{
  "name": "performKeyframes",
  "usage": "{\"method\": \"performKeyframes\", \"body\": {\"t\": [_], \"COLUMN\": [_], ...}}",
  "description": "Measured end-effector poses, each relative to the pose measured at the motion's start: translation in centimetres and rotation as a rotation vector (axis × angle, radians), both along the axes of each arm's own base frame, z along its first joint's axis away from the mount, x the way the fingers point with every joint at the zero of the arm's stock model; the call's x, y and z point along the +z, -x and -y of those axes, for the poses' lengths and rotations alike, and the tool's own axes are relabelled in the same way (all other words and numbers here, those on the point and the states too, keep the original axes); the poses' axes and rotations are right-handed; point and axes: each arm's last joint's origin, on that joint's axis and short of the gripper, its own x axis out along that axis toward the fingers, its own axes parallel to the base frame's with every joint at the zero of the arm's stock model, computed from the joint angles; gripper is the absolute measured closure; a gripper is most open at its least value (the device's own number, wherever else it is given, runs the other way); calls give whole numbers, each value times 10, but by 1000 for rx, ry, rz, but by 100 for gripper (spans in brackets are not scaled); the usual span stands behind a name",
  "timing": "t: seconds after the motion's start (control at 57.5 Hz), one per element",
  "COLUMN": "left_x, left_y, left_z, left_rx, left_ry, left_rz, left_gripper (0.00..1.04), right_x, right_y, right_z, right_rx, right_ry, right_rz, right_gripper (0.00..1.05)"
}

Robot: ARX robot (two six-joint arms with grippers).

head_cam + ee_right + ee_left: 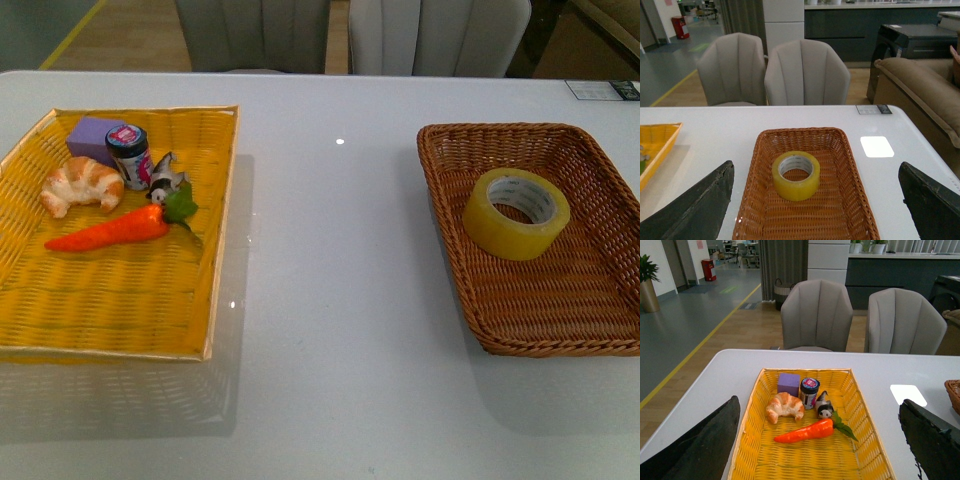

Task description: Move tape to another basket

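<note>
White table (330, 300), two baskets on it, well apart. The tape (515, 212) lies flat, hole up, inside the brown basket (455, 262) on the right side of the table, in the far half of it, nearer the basket's left wall. Yellowish roll, white core with grey print. Nothing else in that basket. Right wrist view shows the same: tape (796, 175) about centered across the brown basket (845, 200), not touching the walls.

Yellow tray (217, 240) on the left side of the table holds a croissant (80, 184), a purple block (94, 138), a small jar (129, 155) with a pink label just beside the block, a small black-and-white figurine (166, 177) and a carrot (112, 229) with green leaves. Carrot lies across the tray, near the croissant, leaves by the figurine. All bunched in the far part of the tray.

Neither arm shows in the front view. Left gripper (817, 450): claw spread wide, dark fingers (705, 445) at both edges of the left wrist view, holding nothing, above the near end of the yellow tray. Right gripper (815, 210): claw wide too, fingers (700, 202) at both picture edges, empty, above the near end of the brown basket, clear of the tape.

Two grey chairs (350, 35) behind the table's far edge.
</note>
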Motion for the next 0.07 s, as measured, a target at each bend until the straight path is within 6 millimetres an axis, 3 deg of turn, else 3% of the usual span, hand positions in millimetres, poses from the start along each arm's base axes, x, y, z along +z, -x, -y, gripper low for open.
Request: {"method": "performKeyframes", "body": {"t": [0.07], "left_x": [0], "left_y": [0], "left_z": [0], "left_rx": [0], "left_ry": [0], "left_rz": [0], "left_gripper": [9], "right_x": [0], "right_y": [0], "right_z": [0], "right_rx": [0], "right_ry": [0], "right_rz": [0], "right_gripper": [9]}}
